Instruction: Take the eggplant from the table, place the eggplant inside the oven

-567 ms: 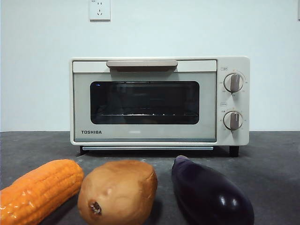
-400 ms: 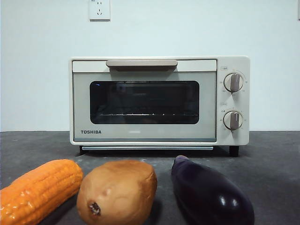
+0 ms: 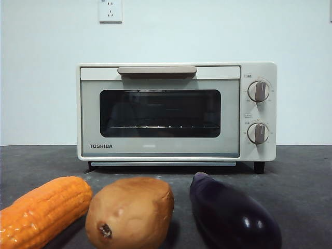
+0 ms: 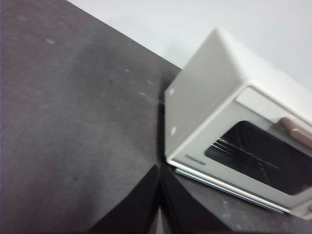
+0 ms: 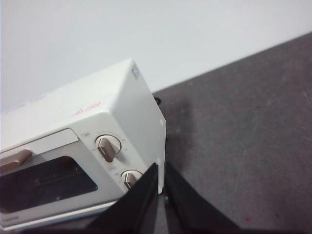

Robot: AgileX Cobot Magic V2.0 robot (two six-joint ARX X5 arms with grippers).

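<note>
The glossy dark purple eggplant lies on the dark grey table at the front right, stem end pointing toward the oven. The cream Toshiba oven stands behind it with its door closed, tan handle along the top. No gripper shows in the front view. My left gripper hangs shut above bare table off the oven's left side. My right gripper is shut too, held high near the oven's knob side. Neither wrist view shows the eggplant.
A brown potato sits just left of the eggplant, and an orange corn cob lies further left. Two round knobs are on the oven's right panel. A wall socket is on the white wall behind.
</note>
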